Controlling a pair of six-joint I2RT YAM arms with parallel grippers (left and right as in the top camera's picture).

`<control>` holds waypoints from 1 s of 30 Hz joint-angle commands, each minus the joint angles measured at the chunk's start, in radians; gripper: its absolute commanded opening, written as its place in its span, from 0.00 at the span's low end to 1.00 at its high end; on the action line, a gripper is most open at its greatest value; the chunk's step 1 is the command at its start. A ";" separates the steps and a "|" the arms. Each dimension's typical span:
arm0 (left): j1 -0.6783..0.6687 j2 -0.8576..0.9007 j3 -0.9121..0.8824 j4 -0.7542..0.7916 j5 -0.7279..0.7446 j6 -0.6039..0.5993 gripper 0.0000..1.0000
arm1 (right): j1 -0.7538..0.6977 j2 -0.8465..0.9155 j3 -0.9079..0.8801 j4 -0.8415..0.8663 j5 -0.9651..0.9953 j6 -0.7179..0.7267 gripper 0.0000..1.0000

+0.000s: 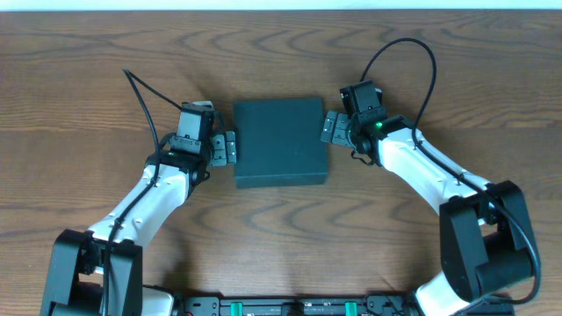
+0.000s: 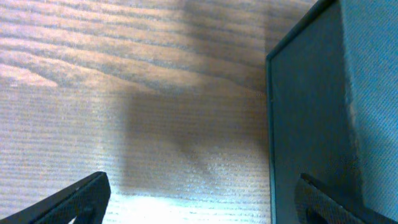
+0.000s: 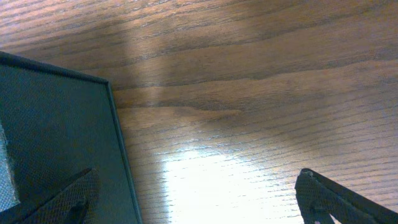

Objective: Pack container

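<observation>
**A:** What is on the table (image 1: 105,61) right now?

**B:** A dark teal-green square cardboard container (image 1: 280,140) sits at the centre of a brown wood-grain surface, lid closed and flat. Nothing else to pack is visible. The left end effector (image 1: 231,149) is at the box's 9 o'clock side, just beside the wall. The right end effector (image 1: 329,128) is at its 3 o'clock side, equally close. Both have their fingers spread wide and hold nothing.

**A:** So what does the step call for?

**B:** It looks like the arms are bracketing the box, probably to steady it or to open the flap. My judgement: keep both arms level and approach evenly from opposite sides, so the light cardboard does not skid or twist. To lift the lid, a finger needs to find the flap's free edge, not press on the wall.

**A:** Do the wrist cameras add anything?

**B:** Yes. The left wrist view shows the box's vertical wall up close, with one fingertip (image 2: 323,202) in front of it, possibly touching; I cannot tell. The right wrist view shows a box corner and its thin rim edge, which overhead flattens. Only overhead shows both arms and the whole box together.
</observation>
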 commanded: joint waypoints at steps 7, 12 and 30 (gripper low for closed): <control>-0.018 -0.042 0.040 0.019 0.019 0.017 0.95 | 0.073 -0.025 -0.023 -0.037 -0.104 -0.018 0.99; -0.018 -0.140 0.053 -0.021 0.000 0.032 0.95 | 0.057 -0.132 -0.023 -0.100 -0.027 -0.026 0.99; -0.018 -0.300 -0.091 -0.277 -0.119 -0.014 0.95 | 0.011 -0.222 -0.023 -0.156 0.057 -0.128 0.99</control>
